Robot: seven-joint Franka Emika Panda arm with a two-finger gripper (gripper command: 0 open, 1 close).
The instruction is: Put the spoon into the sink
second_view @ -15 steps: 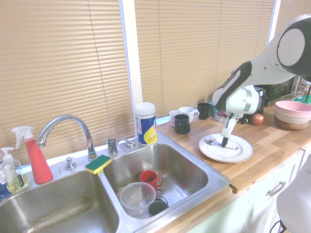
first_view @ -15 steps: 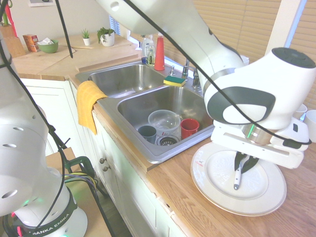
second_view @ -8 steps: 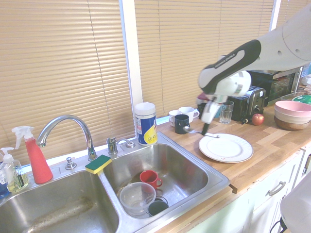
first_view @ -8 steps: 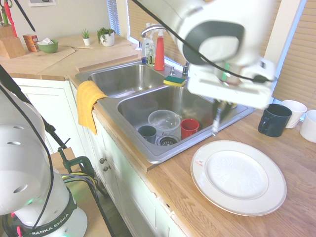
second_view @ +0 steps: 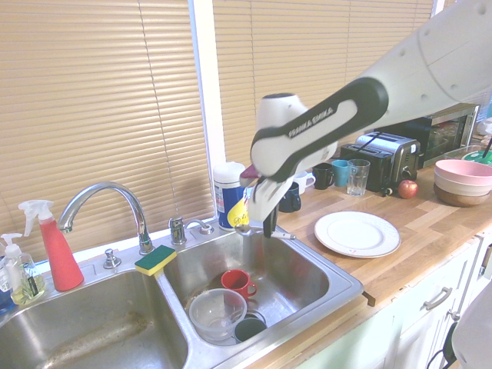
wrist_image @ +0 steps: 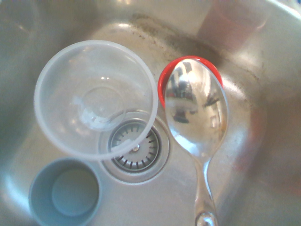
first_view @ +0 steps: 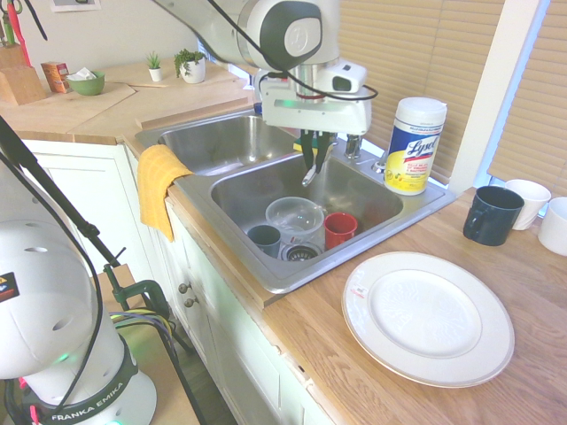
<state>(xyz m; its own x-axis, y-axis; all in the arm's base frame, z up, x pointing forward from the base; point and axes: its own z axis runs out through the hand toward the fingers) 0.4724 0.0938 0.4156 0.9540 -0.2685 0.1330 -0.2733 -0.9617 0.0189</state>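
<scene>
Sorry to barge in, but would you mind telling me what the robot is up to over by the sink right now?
The arm's gripper, fingers shut, holds the spoon above the sink, over the basin nearer the plate. In that basin lie a clear plastic bowl, a red mug and a dark cup around the drain strainer. The spoon has not been let go yet, and the plate is bare.

Glossy white rounded arm (first_view: 266,27), dark grey joint bands, black cables, black fingers (first_view: 307,150), Franka Emika lettering
</scene>
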